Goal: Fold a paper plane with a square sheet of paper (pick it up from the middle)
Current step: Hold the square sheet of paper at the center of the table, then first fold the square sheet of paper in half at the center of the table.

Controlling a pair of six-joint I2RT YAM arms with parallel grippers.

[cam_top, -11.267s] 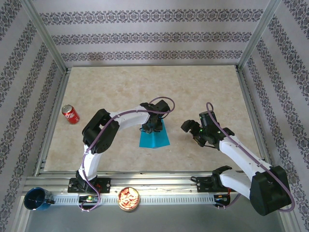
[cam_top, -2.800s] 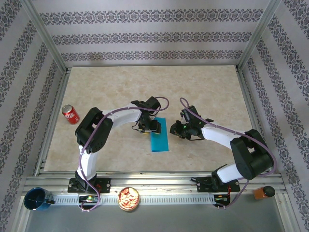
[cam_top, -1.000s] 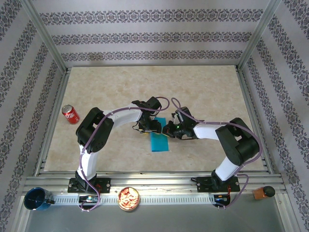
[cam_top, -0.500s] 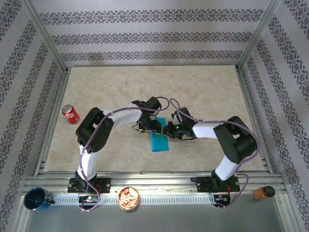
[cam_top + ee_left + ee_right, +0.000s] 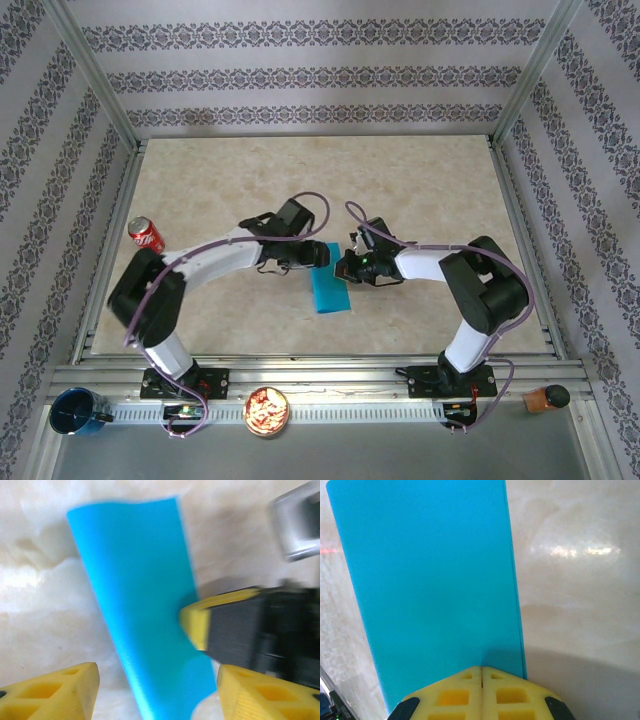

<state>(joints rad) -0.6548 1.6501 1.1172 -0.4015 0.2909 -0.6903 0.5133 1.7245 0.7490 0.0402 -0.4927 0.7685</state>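
Note:
The square sheet of paper [image 5: 329, 287] lies flat on the table as a narrow turquoise rectangle; a paper plane is out of view. My right gripper [image 5: 346, 268] is shut, its yellow tip [image 5: 481, 674] pressing down on the paper [image 5: 427, 580] near its right edge. The left gripper [image 5: 318, 256] is open at the strip's far end. In the left wrist view its fingers [image 5: 55, 690] stand either side of the paper [image 5: 142, 620] without touching it, and the right gripper's tip [image 5: 199, 625] rests on the blue surface.
A red soda can [image 5: 146, 236] stands at the table's left edge. A dark blue cup [image 5: 78, 411], a round tin of snacks [image 5: 267, 411] and a small brown object [image 5: 545, 398] sit along the near rail. Metal frame posts bound the table.
The left arm has swung its elbow out to the left, and its gripper has moved up and opened much wider. The right gripper has come down and closed on the paper.

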